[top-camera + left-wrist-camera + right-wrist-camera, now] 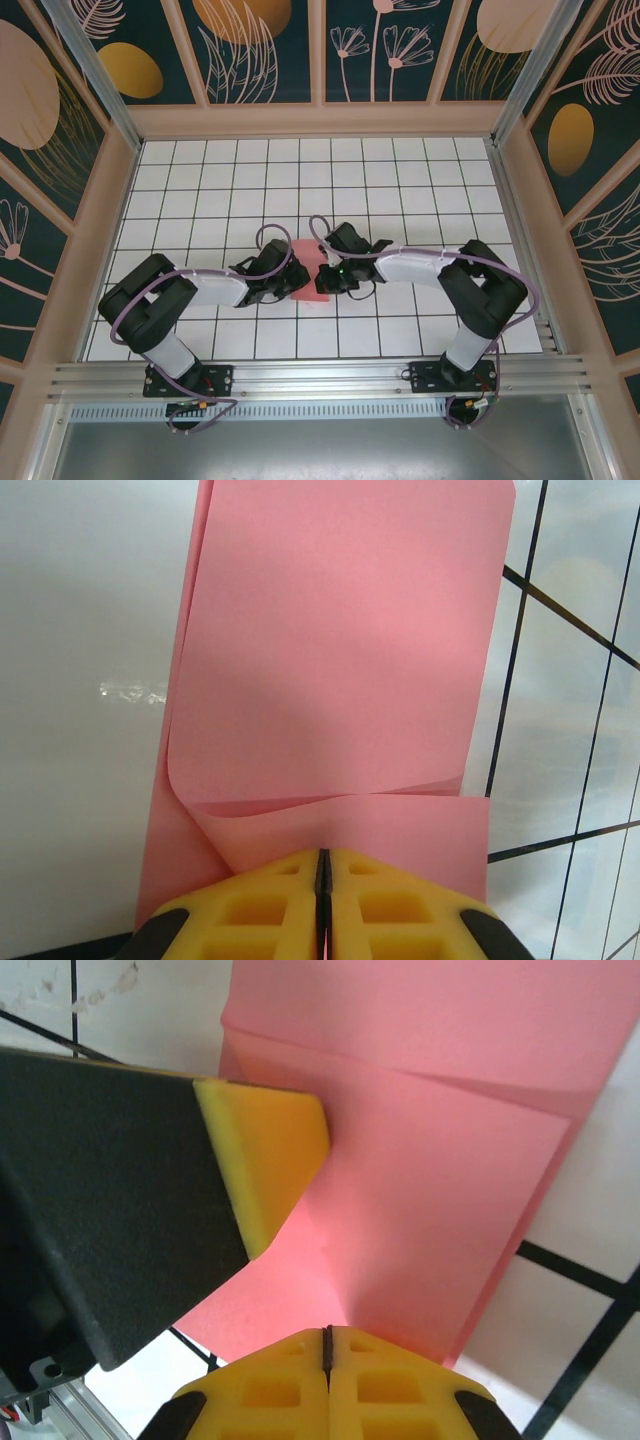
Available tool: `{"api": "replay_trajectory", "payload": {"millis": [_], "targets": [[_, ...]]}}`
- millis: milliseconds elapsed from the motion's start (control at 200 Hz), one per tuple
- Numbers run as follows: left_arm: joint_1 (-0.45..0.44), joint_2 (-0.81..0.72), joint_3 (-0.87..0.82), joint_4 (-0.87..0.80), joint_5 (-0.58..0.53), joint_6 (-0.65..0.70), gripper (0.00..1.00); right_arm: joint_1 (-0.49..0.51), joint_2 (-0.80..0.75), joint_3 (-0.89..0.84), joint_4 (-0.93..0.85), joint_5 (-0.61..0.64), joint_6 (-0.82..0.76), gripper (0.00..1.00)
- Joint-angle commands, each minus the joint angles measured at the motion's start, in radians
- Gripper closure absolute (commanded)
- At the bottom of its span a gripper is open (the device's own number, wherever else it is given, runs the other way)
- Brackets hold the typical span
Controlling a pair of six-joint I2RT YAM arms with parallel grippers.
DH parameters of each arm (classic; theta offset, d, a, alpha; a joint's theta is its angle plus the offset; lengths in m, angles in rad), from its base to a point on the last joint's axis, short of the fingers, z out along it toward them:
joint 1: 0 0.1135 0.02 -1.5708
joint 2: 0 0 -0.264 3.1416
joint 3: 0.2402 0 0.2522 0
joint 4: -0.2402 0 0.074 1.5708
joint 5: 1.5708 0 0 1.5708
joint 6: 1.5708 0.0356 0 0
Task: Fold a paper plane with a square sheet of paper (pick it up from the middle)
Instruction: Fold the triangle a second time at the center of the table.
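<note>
The square sheet of paper (306,252) is pink and sits mid-table between both arms. It is bent over on itself, with one flap curling across the layer beneath (330,680). My left gripper (296,278) comes in from the left, its yellow fingers shut on the sheet's near edge (322,855). My right gripper (322,274) reaches in from the right and is also shut on the paper (327,1332). In the right wrist view the paper (430,1190) creases upward from the pinch, and the left gripper's yellow finger (265,1155) hangs just above it. The paper plane is still being folded from this sheet.
The white tiled table (400,180) runs back to wooden-framed patterned walls (320,120) on three sides. An aluminium rail (320,375) carrying both arm bases crosses the near edge. Open tiles lie behind and to either side of the grippers.
</note>
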Motion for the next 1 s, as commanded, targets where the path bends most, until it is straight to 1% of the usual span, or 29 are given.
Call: {"api": "replay_trajectory", "payload": {"millis": [0,706,996], "targets": [[0.008,0.03,-0.032,-0.075,-0.023,-0.008,0.89,0.006,0.0,-0.016,-0.032,0.007,0.004,0.93],[0.008,0.022,-0.04,-0.086,-0.034,-0.011,0.89,0.008,0.047,-0.069,-0.021,-0.022,0.015,0.93],[0.008,0.017,-0.044,-0.082,-0.033,-0.008,0.89,0.008,0.016,-0.066,-0.03,-0.048,0.016,0.93]]}}
